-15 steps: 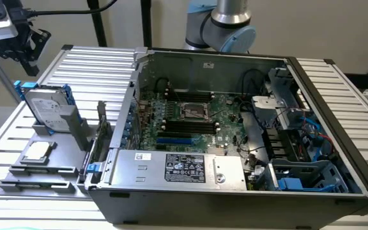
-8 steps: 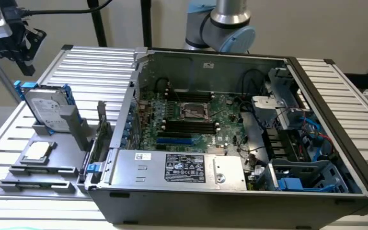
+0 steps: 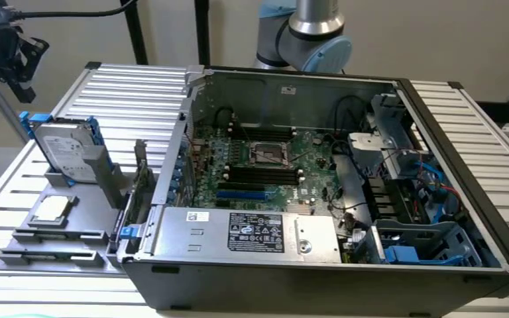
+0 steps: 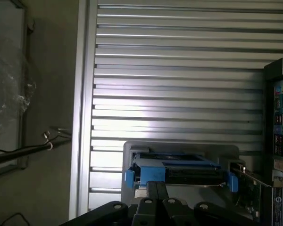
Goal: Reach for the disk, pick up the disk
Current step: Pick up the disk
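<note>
The disk point(image 3: 63, 150) stands upright in a slot of a grey holder point(image 3: 56, 248) at the exterior view's left, on the slatted table. It is silver-grey with a white label and blue rails on its edges. My gripper point(image 3: 23, 85) hangs in the air above and a little behind the disk, well apart from it. In the wrist view the disk point(image 4: 179, 170) shows edge-on from above, with its blue rail ends at both sides. My gripper point(image 4: 156, 186) sits just short of it with the two dark fingers point(image 4: 151, 190) pressed together and nothing held.
An open computer case point(image 3: 325, 165) with its motherboard exposed lies beside the holder. A small square silver chip point(image 3: 51, 211) rests in a tray of the holder. A thin card point(image 3: 140, 175) stands between the disk and the case. Ribbed table surface point(image 4: 179, 70) stretches beyond the disk.
</note>
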